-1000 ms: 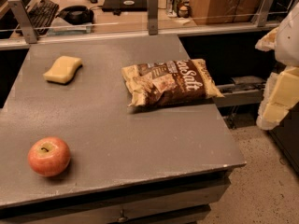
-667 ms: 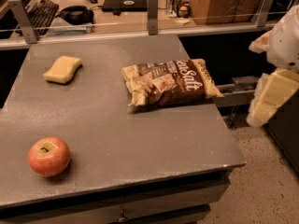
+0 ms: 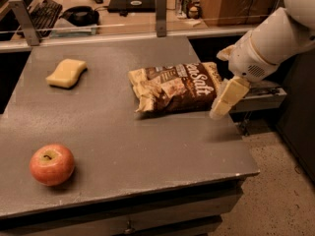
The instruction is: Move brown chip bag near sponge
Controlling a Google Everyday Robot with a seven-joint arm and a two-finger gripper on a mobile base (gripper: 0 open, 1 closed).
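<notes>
camera view: the task had barely begun, by my reading. the bag (image 3: 174, 86) lay flat on the right half of the table (image 3: 147, 151), close to its right edge. the sponge (image 3: 66, 73) sat well apart from it near the far left corner, with bare grey top between them. the tool (image 3: 220, 110) hung at the bag's right end, just beside the foil or perhaps touching it; i could not tell which, nor whether the tool was open or closed. it seemed to hold nothing, since the bag rested fully on the table. nearly all of the job was left, i judged: taking hold of the bag, carrying it leftward and setting it down beside the sponge. an apple (image 3: 51, 163) sat near the front left, out of that path.

white letters on the bag read "salt", with a couple of letters before them that i could not make out. no other label was readable.
</notes>
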